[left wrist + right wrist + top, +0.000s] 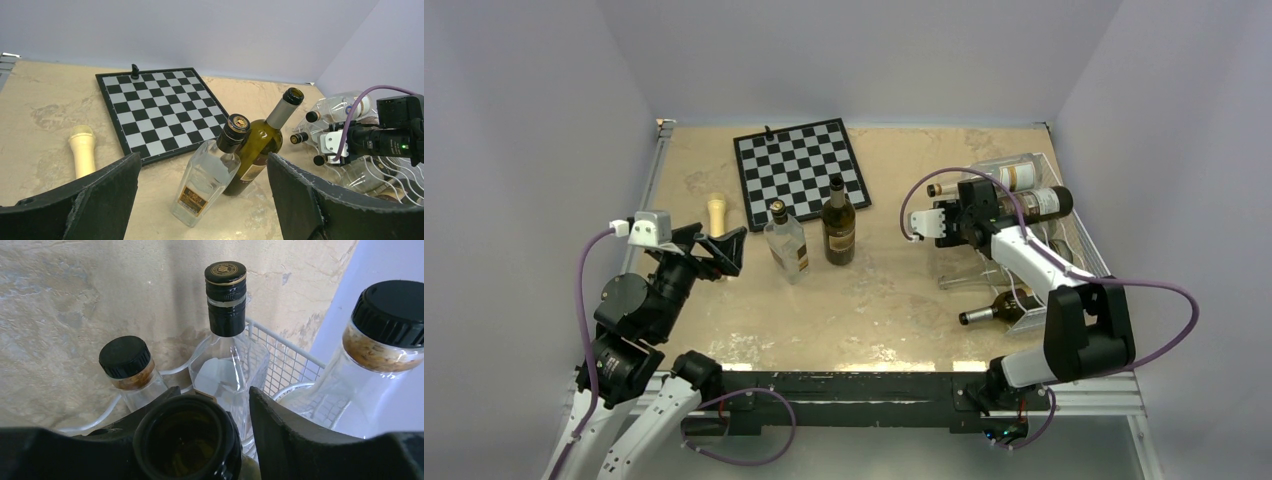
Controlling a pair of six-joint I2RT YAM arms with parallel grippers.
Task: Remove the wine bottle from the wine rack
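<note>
The white wire wine rack stands at the right and holds several lying bottles. My right gripper reaches into its upper row, where the dark wine bottle lies. In the right wrist view the bottle's open dark mouth sits between my fingers. The left finger lies against it, while the right finger stands a narrow gap away. The rack's grid shows behind. My left gripper hovers open over the table's left side and holds nothing.
A chessboard lies at the back. A clear liquor bottle and a dark green bottle stand mid-table. A cream pestle-like piece is at the left. Capped clear bottles crowd the rack; another bottle lies low.
</note>
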